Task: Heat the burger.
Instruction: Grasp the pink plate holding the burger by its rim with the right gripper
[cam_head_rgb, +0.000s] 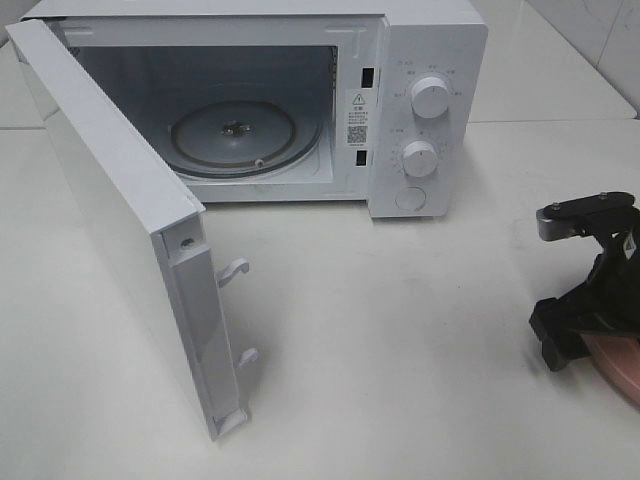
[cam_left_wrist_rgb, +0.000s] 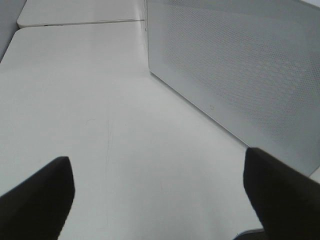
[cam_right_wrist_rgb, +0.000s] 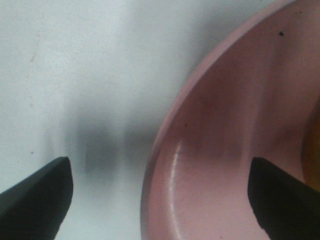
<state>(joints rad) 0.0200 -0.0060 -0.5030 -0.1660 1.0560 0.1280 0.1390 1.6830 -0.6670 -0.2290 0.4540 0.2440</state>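
Since the microwave (cam_head_rgb: 420, 60) door stands open, the step in hand is judged to be taking the pink plate (cam_right_wrist_rgb: 225, 150) by its rim: close squarely, then lift level. The right fingers (cam_right_wrist_rgb: 35, 195) are wide apart and empty, straddling that rim. The burger (cam_right_wrist_rgb: 314, 150) shows only as a golden sliver on the plate, just beyond the inner finger. The left fingers (cam_left_wrist_rgb: 35, 200) gape empty over the bench (cam_left_wrist_rgb: 100, 100).

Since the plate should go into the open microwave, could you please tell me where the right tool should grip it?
The rim facing the microwave, from above, straddling it: the plate lies flat and its thin wall rises to fit between the jaws. The open right tool hangs over that rim.
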